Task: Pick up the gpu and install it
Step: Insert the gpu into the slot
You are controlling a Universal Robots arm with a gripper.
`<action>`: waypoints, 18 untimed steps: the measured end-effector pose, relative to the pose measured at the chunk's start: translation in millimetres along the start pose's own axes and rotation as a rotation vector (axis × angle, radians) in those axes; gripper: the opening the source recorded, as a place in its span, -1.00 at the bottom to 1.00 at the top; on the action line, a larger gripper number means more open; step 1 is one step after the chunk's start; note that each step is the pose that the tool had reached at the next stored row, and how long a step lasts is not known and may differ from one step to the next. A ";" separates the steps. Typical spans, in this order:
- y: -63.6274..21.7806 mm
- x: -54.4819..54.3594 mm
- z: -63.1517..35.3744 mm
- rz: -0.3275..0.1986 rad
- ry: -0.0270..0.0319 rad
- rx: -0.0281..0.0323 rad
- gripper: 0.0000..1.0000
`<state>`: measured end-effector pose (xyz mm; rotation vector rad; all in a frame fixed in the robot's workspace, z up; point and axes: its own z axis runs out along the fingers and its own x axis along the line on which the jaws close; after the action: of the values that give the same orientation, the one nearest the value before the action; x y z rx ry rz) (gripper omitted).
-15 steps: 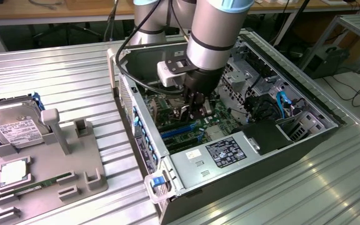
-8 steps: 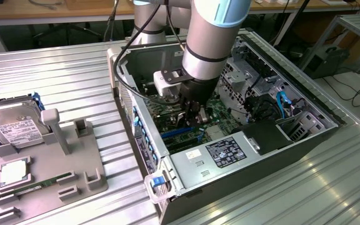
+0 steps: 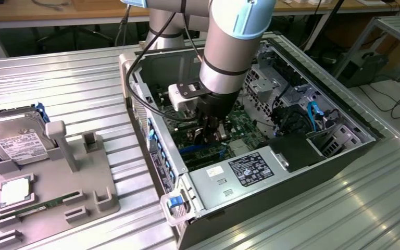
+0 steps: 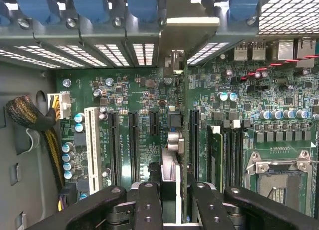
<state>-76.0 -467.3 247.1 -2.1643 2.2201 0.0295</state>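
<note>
**GPU held edge-on over the motherboard**

From the exterior view, my arm reaches down into the open computer case [image 3: 339,156], my gripper [image 3: 210,136] low among the boards. A hard drive [image 3: 16,138] sits in a grey holder tray [image 3: 82,192] on the exterior view's left.

At the wrist, my fingers [image 4: 149,205] are clamped on the gpu [image 4: 174,140], standing edge-on over the motherboard [image 4: 134,90], its silvery bracket against the rear slot panel [image 4: 99,50].

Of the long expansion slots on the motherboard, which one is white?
The long slot farthest from the CPU socket, beside the yellow-and-black cable bundle. It is white; the other slots are black.
</note>
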 end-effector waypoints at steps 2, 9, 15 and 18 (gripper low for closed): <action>0.1 0.2 5.4 0.000 0.0001 -0.0020 -0.44; 0.0 -0.3 6.8 0.000 0.0003 -0.0030 -0.44; 0.2 -1.9 6.9 0.000 0.0007 -0.0029 -0.44; 0.2 -1.9 7.4 0.000 0.0007 -0.0029 -0.44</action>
<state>-76.1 -465.0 239.8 -2.1660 2.2220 0.0320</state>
